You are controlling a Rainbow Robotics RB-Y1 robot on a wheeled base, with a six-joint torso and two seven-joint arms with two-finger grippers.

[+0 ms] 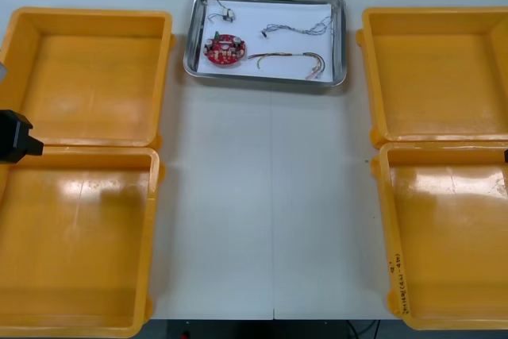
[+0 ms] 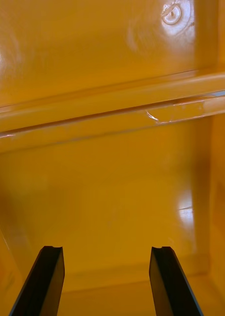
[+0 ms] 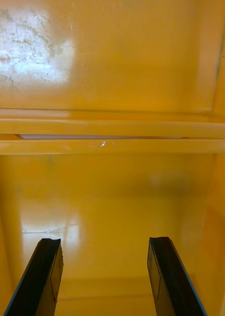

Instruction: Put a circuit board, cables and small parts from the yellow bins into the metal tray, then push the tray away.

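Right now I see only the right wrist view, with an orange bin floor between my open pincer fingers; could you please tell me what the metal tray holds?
Observer: The metal tray holds a red circuit board, a red and yellow cable and a blue and white cable.
Operator: Where does it stand?
Observer: At the table's far edge, midway between the left and right yellow bins.
Operator: And the left pincer?
Observer: The left pincer is open over one of the left bins, holding nothing.
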